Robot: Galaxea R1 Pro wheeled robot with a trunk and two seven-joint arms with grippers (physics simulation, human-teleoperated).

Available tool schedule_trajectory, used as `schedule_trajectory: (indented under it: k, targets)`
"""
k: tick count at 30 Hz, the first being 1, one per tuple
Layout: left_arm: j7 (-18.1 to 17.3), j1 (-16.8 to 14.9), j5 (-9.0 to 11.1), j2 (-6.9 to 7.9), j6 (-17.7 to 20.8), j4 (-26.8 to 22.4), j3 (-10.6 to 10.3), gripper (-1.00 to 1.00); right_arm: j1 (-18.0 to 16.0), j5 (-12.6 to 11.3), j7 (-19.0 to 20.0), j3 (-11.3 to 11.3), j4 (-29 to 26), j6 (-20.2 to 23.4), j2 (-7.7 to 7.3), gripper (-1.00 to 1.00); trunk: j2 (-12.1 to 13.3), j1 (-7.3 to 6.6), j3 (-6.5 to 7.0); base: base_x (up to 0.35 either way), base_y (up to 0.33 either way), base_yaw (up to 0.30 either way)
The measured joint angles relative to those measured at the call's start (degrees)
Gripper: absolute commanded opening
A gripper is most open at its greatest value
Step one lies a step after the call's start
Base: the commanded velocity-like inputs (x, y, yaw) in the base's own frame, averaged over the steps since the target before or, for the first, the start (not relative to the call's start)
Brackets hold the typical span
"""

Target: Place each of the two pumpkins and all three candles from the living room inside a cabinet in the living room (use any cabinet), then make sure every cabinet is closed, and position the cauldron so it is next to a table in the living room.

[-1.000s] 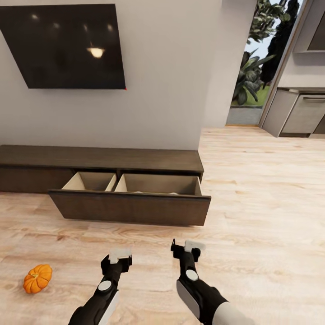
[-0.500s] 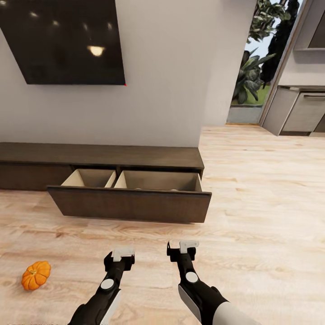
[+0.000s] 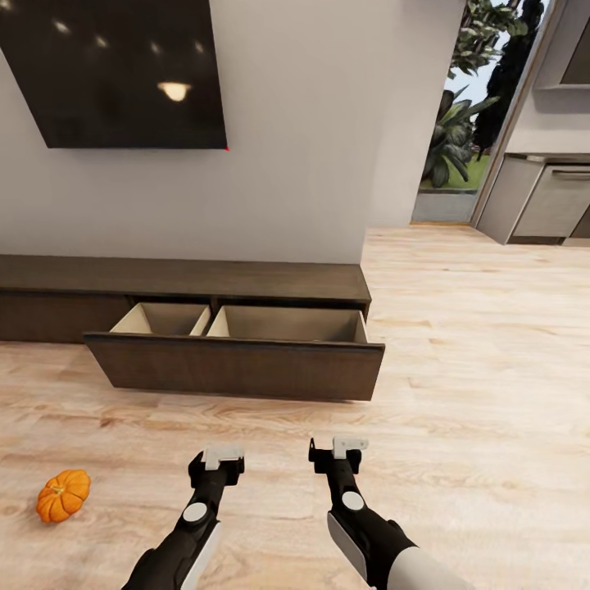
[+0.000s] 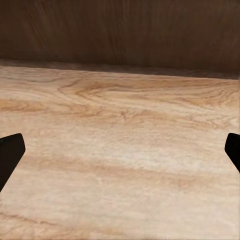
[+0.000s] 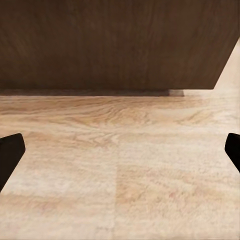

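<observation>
You're parked facing the cabinet (image 3: 188,283), whose wide drawer front (image 3: 238,367) hangs pulled out over the floor (image 3: 459,344), showing two pale compartments. From the head view you can't tell whether anything lies inside them — the front edge hides the bottoms.

Both arms are low in front of you. The left gripper (image 3: 220,459) and the right gripper (image 3: 344,449) each have their fingers spread wide and released, holding nothing; in each wrist view the dark fingertips (image 4: 10,152) sit at the far edges with bare floorboards between and the drawer's dark face ahead.

One pumpkin (image 3: 62,494) lies on the floor well off to your left, apart from the left gripper and short of the drawer. No candles, cauldron or low table are in view here.

What could bite you: the pumpkin is round and ribbed, so a pinch that lands off-centre will probably roll it away across the smooth boards. Reaching that far left from this stance may stretch the arm — better to turn the base first. And mind the open drawer: swinging or driving toward the pumpkin could clip its protruding corner, or nudge it partly shut before everything is inside.
</observation>
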Motion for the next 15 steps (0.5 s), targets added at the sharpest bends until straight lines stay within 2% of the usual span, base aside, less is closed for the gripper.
schedule_trajectory:
  k: [4, 7, 10, 15]
  targets:
    - [0.13, 0.00, -0.02, -0.06, -0.08, -0.36, 0.25, 1.00, 0.00, -0.02, 0.00, -0.19, 0.21, -0.04, 0.00, 1.00, 0.00, 0.00, 0.00, 0.000, 0.000, 0.000]
    - [0.19, 0.00, -0.02, -0.07, -0.09, -1.29, 0.29, 1.00, 0.00, -0.01, 0.00, -1.41, 0.86, -0.08, 0.00, 1.00, 0.00, 0.00, 0.00, 0.022, 0.003, 0.000]
    - [0.26, 0.00, -0.02, -0.04, -0.04, -2.37, 0.22, 1.00, 0.00, 0.04, 0.00, -2.62, 1.21, -0.09, 0.00, 1.00, 0.00, 0.00, 0.00, 0.185, 0.081, 0.000]
    - [0.30, 0.00, 0.16, 0.08, -0.02, -2.78, 0.31, 1.00, 0.00, 0.03, 0.00, -3.04, 1.31, -0.10, 0.00, 1.00, 0.00, 0.00, 0.00, 0.271, 0.152, 0.000]
